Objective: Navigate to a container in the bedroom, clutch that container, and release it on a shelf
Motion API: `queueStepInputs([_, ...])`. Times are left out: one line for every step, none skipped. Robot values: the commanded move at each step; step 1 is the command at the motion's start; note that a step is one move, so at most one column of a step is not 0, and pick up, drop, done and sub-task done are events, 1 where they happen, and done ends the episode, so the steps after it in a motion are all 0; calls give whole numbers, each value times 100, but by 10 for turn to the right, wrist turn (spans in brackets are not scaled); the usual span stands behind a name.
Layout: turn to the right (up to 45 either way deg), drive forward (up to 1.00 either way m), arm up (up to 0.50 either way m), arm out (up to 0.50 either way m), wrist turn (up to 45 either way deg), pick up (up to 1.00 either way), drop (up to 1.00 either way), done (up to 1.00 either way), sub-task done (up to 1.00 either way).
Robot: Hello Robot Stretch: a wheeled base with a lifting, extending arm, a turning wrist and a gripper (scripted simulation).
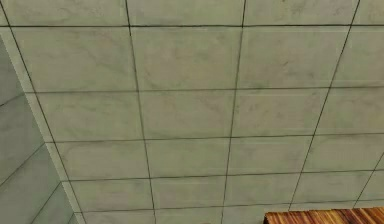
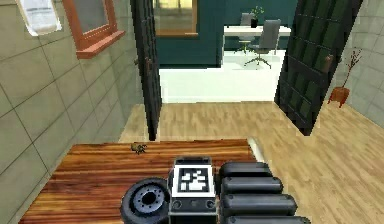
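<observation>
- small dark object (image 2: 138, 148): lies on a striped wooden surface (image 2: 85, 180), at 11 o'clock from the gripper (image 2: 150, 200) (too small to tell whether it is the container).
- gripper: dark rounded body at the arm side view's 6 o'clock, beside a white marked square (image 2: 192, 180). Its far end is indistinct, so I cannot tell whether it holds anything.
- dark door (image 2: 147, 60), 12 o'clock: stands open; a teal room with a desk (image 2: 250, 31) and a chair (image 2: 268, 40) lies beyond.
- potted plant (image 2: 342, 92), 3 o'clock.
- tiled wall (image 1: 190, 90): pale, ahead in the forward view.
</observation>
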Motion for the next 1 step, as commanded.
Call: queueStepInputs([0, 0, 0, 38, 0, 0, 0, 0, 0])
